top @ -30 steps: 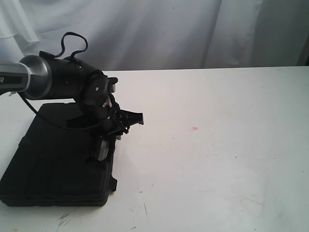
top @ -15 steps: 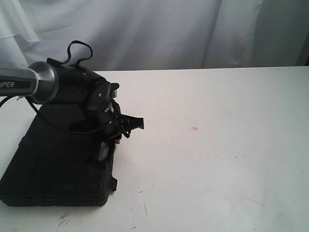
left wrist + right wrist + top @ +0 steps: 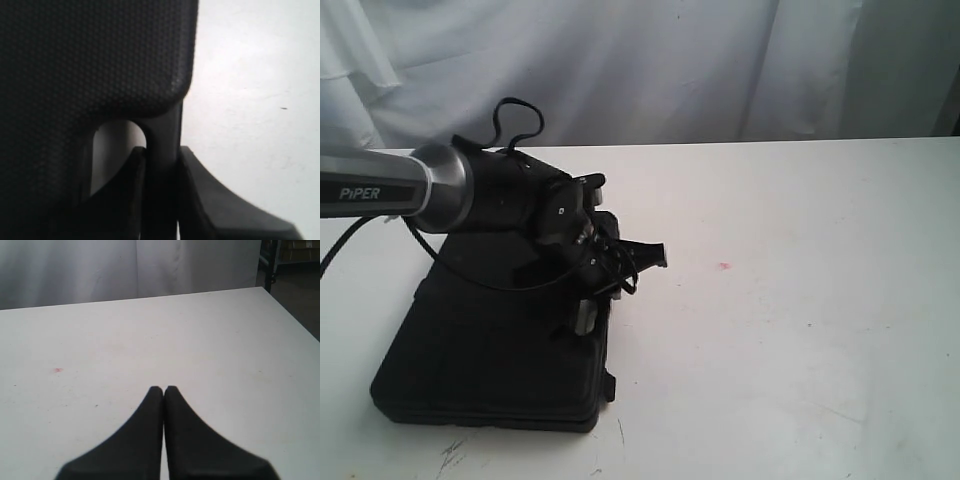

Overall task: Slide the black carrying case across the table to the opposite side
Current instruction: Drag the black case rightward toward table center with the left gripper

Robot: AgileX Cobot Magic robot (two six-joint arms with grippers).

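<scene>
The left gripper (image 3: 161, 152) is clamped on the thin handle (image 3: 162, 131) of the black carrying case (image 3: 490, 350), one finger (image 3: 131, 192) on each side of the bar and pressed against it. In the exterior view this gripper (image 3: 588, 318) points steeply down at the case's right edge. Above it the wrist bends down and to the right from a silver forearm (image 3: 390, 190) that reaches in level from the left, with a black cable (image 3: 517, 113) looped over the joint. The case lies flat on the near left part of the white table (image 3: 800, 330), well apart from the small red spot (image 3: 724, 266) to its right. The right gripper (image 3: 163, 390) has its fingers together with nothing between them, above bare tabletop, and a pale curtain (image 3: 650, 60) hangs beyond the far edge
</scene>
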